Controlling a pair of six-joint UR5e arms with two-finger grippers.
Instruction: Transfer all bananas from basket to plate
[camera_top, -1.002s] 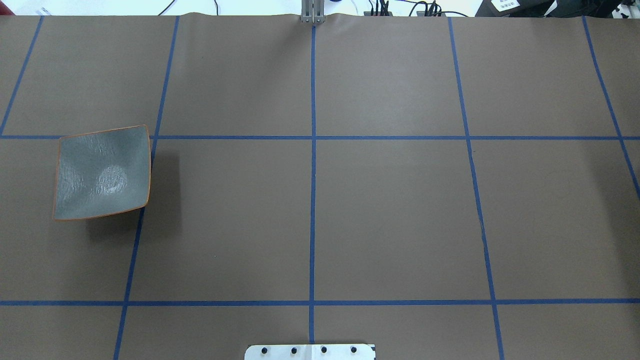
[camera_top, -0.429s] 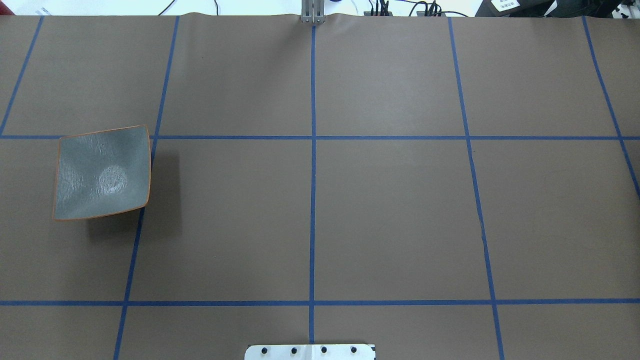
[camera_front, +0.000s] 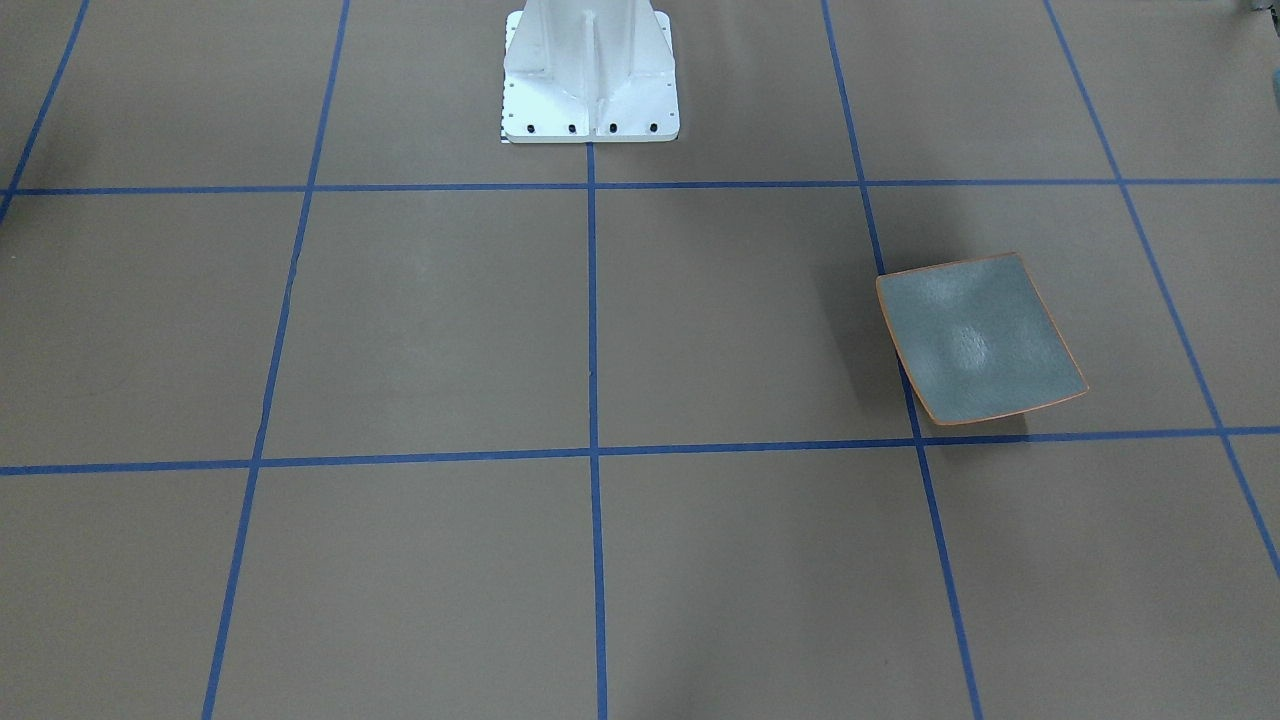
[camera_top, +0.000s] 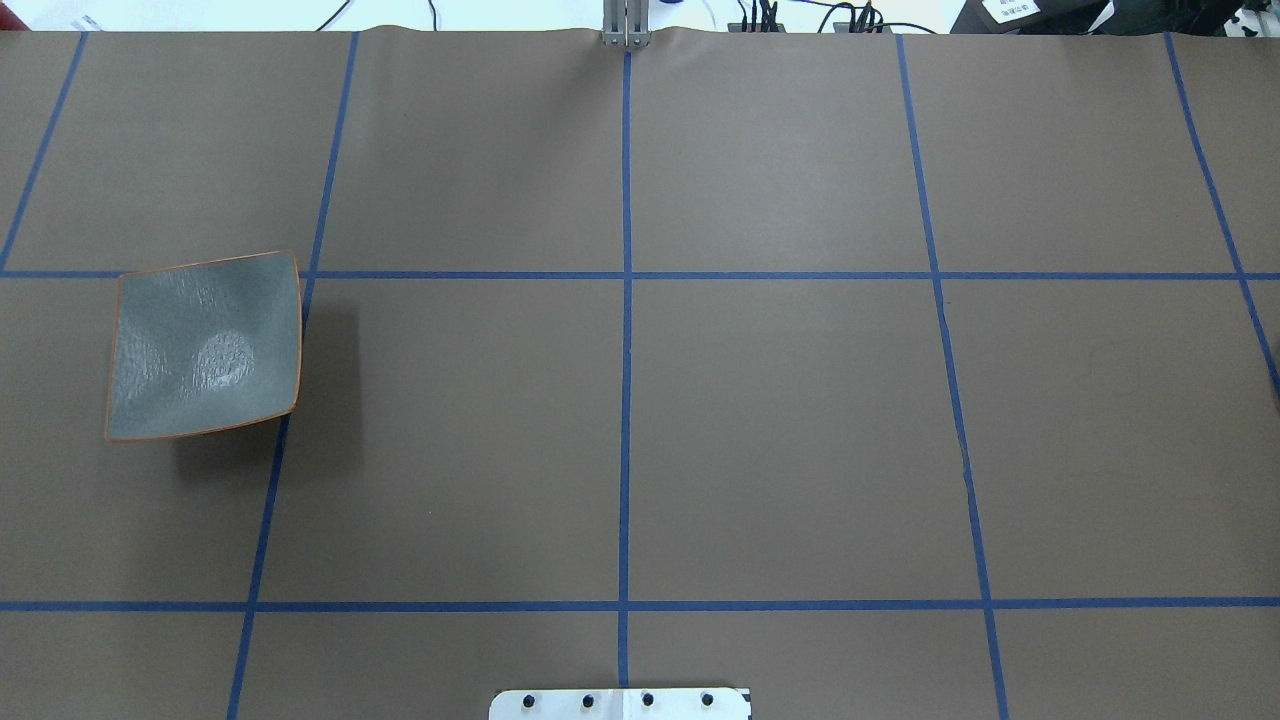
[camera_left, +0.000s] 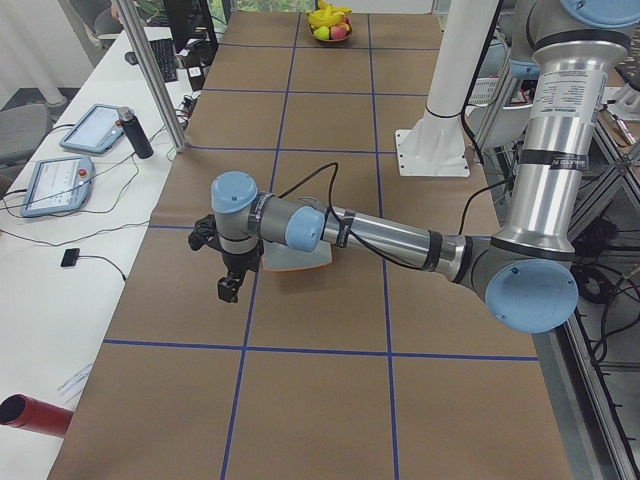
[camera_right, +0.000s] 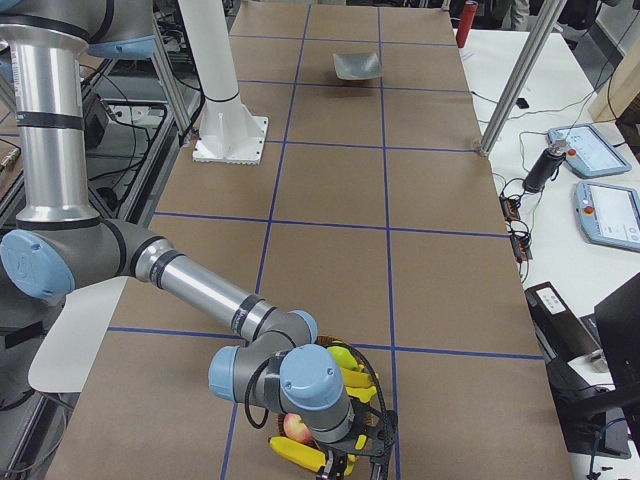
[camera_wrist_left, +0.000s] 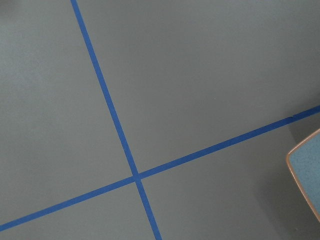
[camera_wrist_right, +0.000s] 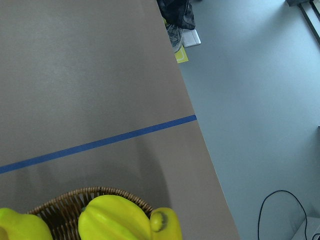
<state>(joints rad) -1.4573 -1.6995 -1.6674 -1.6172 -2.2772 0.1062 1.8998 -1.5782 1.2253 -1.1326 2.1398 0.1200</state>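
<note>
The square grey-blue plate (camera_top: 205, 345) with its orange rim sits bare on the table's left side, also seen in the front view as plate (camera_front: 980, 340). Yellow bananas (camera_right: 352, 382) lie in a wicker basket (camera_right: 325, 345) at the table's right end, with an apple (camera_right: 296, 428) among them. My right gripper (camera_right: 372, 442) hangs over that basket; it is open. The right wrist view shows the basket's rim (camera_wrist_right: 75, 197) and yellow fruit (camera_wrist_right: 115, 220). My left gripper (camera_left: 230, 288) hovers just beside the plate (camera_left: 300, 262), wide open.
The white robot pedestal (camera_front: 590, 70) stands at the table's middle back. A metal post (camera_left: 150, 70), tablets (camera_left: 75, 150) and a red cylinder (camera_left: 30, 415) line the side bench. The table's end edge (camera_wrist_right: 200, 135) drops off close to the basket.
</note>
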